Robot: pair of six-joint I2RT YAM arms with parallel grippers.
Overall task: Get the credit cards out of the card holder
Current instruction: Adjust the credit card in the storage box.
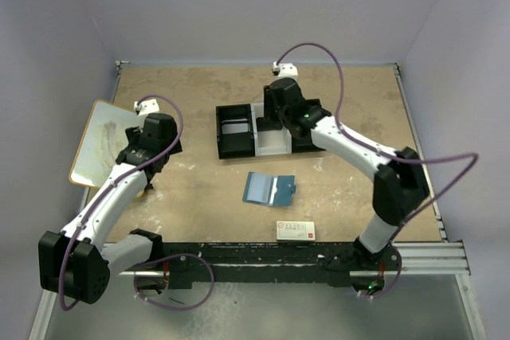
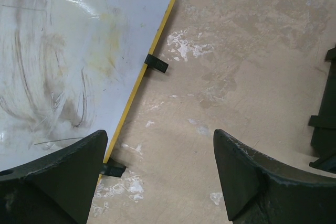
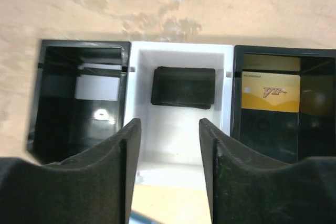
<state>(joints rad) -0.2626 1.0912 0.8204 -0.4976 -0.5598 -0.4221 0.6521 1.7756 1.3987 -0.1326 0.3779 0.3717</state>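
Hung the right 2-finger gripper (image 3: 168, 129) open and empty over the black-and-white compartment tray (image 3: 181, 48), gold-yellow card (image 3: 270, 92) and pale grey-white card (image 3: 96, 86) apparently inside it at opposite ends, blue bifold wallet (image 1: 269, 189) open well apart, left gripper (image 2: 160, 140) open too; called for a straight lift clear of the walls.

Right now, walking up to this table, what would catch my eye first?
Probably the open blue wallet, lying centre-front on the table. Behind it the right end effector hovers open over a black-and-white tray, with a gold card in its right compartment and a pale card in its left.
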